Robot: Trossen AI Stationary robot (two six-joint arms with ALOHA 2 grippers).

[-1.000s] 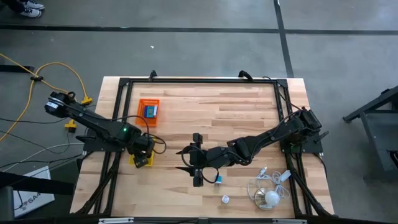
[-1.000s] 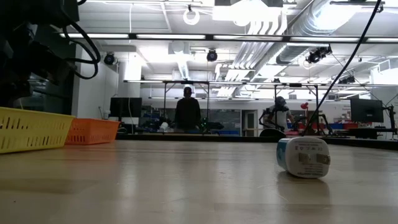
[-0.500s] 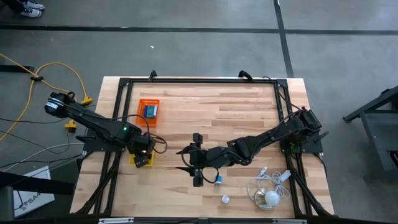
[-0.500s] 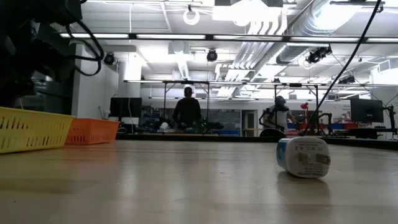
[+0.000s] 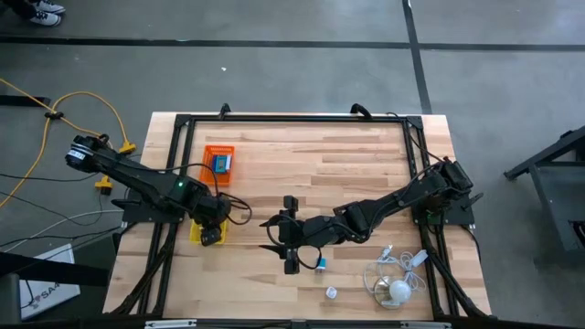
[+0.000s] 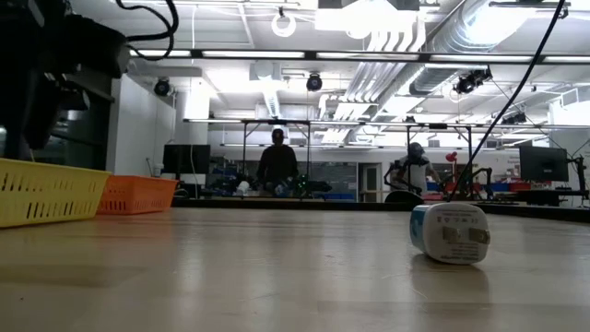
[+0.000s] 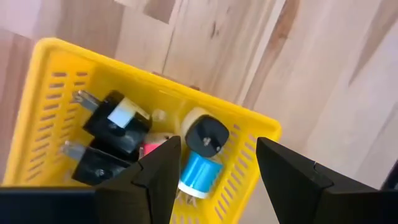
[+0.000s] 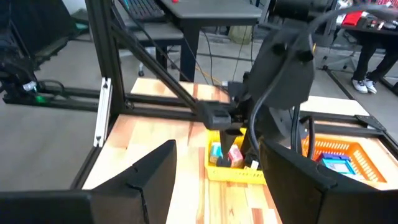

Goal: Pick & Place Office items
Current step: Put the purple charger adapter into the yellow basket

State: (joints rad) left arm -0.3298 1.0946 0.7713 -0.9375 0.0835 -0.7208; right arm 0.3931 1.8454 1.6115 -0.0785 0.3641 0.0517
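Note:
The yellow tray holds several office items: black plug pieces, a blue-and-white cylinder and a pink bit. My left gripper hangs open straight above this tray, pointing down, touching nothing. My right gripper stands open above the table's middle, pointing toward the left edge, with nothing between its fingers. A small blue-and-white item lies on the wood just beside it, and a white item lies nearer the front edge.
An orange tray with a blue item stands at the far left, behind the yellow one. A white cable bundle with a round piece lies at the near right. A black frame runs round the table. People show in the room beyond.
My left gripper has risen from the yellow tray and rolled a little, staying open; the items stay in the tray. My right arm has kept still.

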